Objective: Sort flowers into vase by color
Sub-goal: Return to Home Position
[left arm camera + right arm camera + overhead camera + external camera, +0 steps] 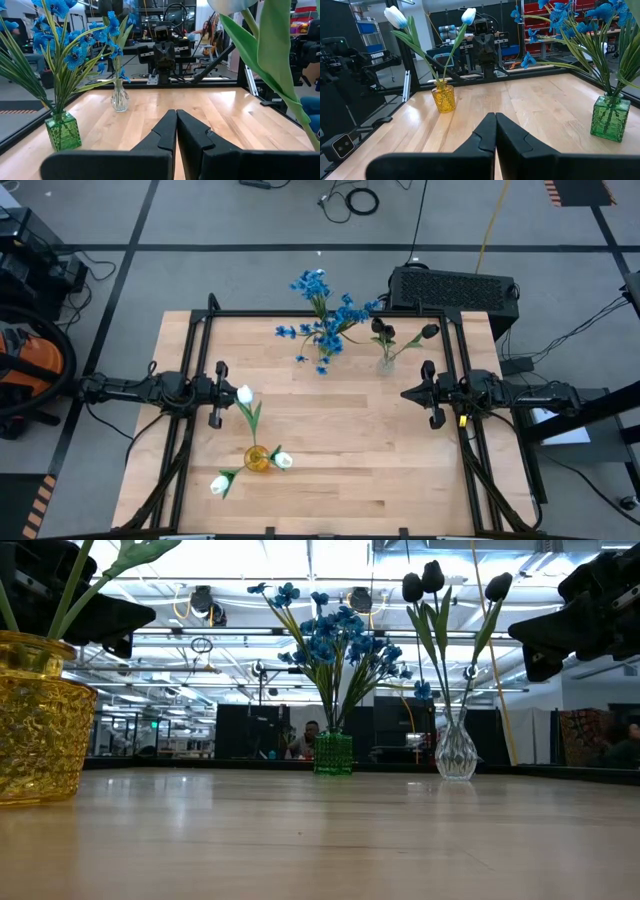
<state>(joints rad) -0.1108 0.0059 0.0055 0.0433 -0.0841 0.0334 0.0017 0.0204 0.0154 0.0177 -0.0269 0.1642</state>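
Observation:
Three vases stand on the wooden table. A green vase (322, 366) at the far middle holds the blue flowers (325, 315). To its right, a clear vase (386, 362) holds dark tulips (381, 330). A yellow vase (257, 459) near the front left holds white tulips (244, 393). My left gripper (176, 113) is shut and level at the table's left side, holding nothing; a white tulip bloom and leaf (270, 60) rise just beside it. My right gripper (495, 116) is shut and level at the right side, also holding nothing.
Black frame rails (300, 313) run round the table's sides. A black box (455, 288) sits beyond the far right corner. Bare wood (340, 430) lies between the two grippers in the table's middle and near front right.

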